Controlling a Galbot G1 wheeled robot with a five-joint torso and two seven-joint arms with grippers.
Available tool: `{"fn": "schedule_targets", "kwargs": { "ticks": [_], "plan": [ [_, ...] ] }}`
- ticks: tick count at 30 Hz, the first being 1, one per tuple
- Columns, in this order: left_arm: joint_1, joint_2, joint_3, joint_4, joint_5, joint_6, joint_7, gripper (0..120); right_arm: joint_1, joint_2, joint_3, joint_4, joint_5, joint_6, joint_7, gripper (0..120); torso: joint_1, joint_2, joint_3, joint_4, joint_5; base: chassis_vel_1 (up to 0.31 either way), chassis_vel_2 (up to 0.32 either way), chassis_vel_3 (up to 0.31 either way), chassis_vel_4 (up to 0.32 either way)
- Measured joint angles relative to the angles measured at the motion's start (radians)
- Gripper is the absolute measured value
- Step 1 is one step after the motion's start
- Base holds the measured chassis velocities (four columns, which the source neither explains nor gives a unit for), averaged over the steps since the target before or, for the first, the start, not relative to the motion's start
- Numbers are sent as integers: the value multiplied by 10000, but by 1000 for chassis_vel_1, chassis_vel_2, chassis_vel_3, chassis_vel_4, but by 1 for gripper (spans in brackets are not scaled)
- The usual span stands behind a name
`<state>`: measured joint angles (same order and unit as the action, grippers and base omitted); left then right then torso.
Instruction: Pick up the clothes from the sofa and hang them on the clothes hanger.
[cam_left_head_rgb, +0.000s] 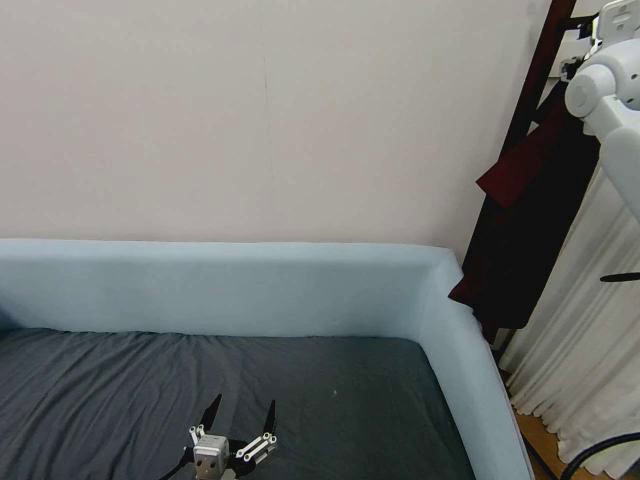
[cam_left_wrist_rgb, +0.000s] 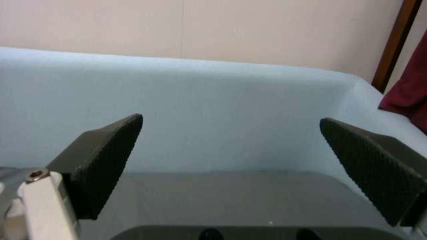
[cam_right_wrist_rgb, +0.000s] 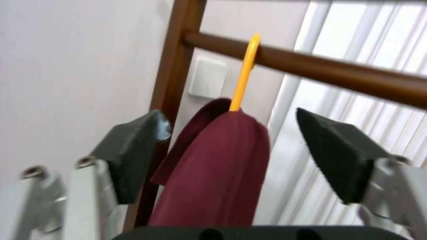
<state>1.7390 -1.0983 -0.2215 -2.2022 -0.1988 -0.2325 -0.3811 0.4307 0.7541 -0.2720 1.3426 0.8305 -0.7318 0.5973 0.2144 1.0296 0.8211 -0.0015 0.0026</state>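
Logging my right gripper (cam_right_wrist_rgb: 231, 127), jaws apart, maroon garment (cam_right_wrist_rgb: 213, 190) hanging vertically straight ahead; left gripper (cam_left_head_rgb: 242, 412), spread wide, low over sofa (cam_left_head_rgb: 250, 290).

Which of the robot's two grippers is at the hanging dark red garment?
The right gripper, open, facing the dark red garment on its yellow hanger; the left gripper is open, low over the sofa.

The sofa (cam_left_head_rgb: 250, 290) wears matt cloth, its seat cushion (cam_left_head_rgb: 120, 400) creased fabric. The garment (cam_right_wrist_rgb: 213, 170) is soft cloth on a glossy plastic hook (cam_right_wrist_rgb: 244, 65); the rail (cam_right_wrist_rgb: 333, 72) is smooth wood. The fingers (cam_left_wrist_rgb: 107, 160) of the left gripper (cam_left_wrist_rgb: 230, 120) are matt and finely knurled.
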Motion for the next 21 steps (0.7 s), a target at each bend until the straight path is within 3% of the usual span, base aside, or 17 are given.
{"fn": "schedule_targets", "kwargs": {
  "ticks": [5, 6, 9, 10, 14, 18, 21],
  "plan": [
    [-2, 0, 0, 0, 0, 1, 0, 100, -1100, -1283, 919, 2486, 470, -3, -117, 99, 0, 0, 0, 4, 0, 0, 0, 0, 0],
    [-2, 0, 0, 0, 0, 1, 0, 100, -1100, -1283, 919, 2486, 470, -3, -117, 99, 0, 0, 0, 4, 0, 0, 0, 0, 0],
    [1, 1, 0, 0, -1, 0, -2, 100, -2671, -2598, 2272, 4858, 1871, 418, -319, 100, 0, 1, -2, -5, 1, 0, 0, 0, 0],
    [1, 1, 0, 0, -1, 0, -2, 100, -2671, -2598, 2272, 4858, 1871, 418, -319, 100, 0, 1, -2, -5, 1, 0, 0, 0, 0],
    [0, 0, 1, 0, 0, 0, 2, 100, -5420, -3809, 4134, 7285, 5026, 1418, -392, 100, -3, 3, -2, -2, 5, 0, 0, 0, 0],
    [-1, -1, 1, 0, 0, 1, 1, 100, -6409, -3903, 4905, 7749, 5528, 1704, -321, 100, -3, 3, -2, 5, -9, 0, 0, 0, 0],
    [0, 0, 0, 0, 0, 1, -1, 100, -8920, -3640, 6466, 8220, 5009, 2723, -803, 100, 0, 1, 1, 6, 0, 0, 0, 0, 0]
  ]
}}
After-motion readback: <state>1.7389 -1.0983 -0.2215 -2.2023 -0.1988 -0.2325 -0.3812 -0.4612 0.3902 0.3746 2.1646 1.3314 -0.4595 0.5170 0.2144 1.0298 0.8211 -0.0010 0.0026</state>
